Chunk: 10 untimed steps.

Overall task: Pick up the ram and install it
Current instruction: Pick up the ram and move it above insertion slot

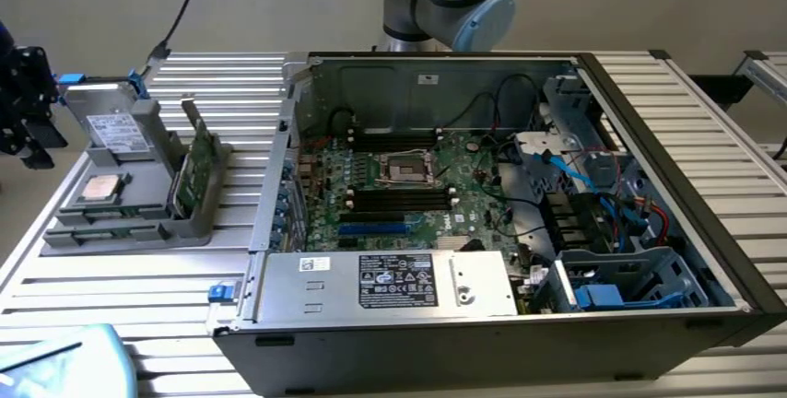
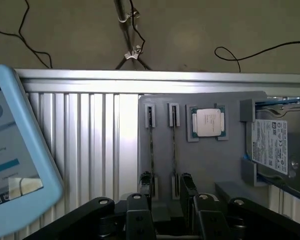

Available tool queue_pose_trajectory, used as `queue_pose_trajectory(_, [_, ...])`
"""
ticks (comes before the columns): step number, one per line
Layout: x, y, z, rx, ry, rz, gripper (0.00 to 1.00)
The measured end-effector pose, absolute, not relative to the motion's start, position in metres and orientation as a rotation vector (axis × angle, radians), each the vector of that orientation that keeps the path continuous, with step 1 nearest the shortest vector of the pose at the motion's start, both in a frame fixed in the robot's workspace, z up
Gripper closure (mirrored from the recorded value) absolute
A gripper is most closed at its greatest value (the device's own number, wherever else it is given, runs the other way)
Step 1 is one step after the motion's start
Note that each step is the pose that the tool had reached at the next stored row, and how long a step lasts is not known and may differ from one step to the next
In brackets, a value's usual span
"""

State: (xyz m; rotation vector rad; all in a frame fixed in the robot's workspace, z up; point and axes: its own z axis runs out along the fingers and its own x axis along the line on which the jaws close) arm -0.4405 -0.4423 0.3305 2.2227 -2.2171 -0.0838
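Claw (image 2: pixel 165 184) part open, nothing held. Its black fingers (image 2: pixel 188 182) stand apart, well above the level of the tray.

Ram (image 1: pixel 188 181): a long, thin green circuit-board stick standing on its long edge in a slot of the grey plastic tray (image 1: pixel 123 234). The tray sits on the ribbed metal tabletop (image 1: pixel 135 278), at the exterior view's left of the open black computer case (image 1: pixel 492 361). A second stick (image 1: pixel 209 177) of the same kind stands just beside it, parallel. Neither is installed.

Key relation: in the wrist view both sticks show edge-on as thin dark lines, and their long axis runs straight away from the claw, so the claw is at one end of the sticks. The fingers only seem to straddle the near end of one stick; they are well above it. There is no contact.

In the exterior view the ram's long axis runs left-to-right, toward the case's side wall. The black memory slots (image 1: pixel 393 197) on the green motherboard run roughly parallel to it, well apart from the tray.
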Motion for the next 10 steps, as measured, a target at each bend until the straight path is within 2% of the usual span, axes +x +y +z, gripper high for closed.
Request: queue_pose_trajectory(10, [-0.433, -0.459, 0.314, 2.23, -2.224, -0.1, 0.63])
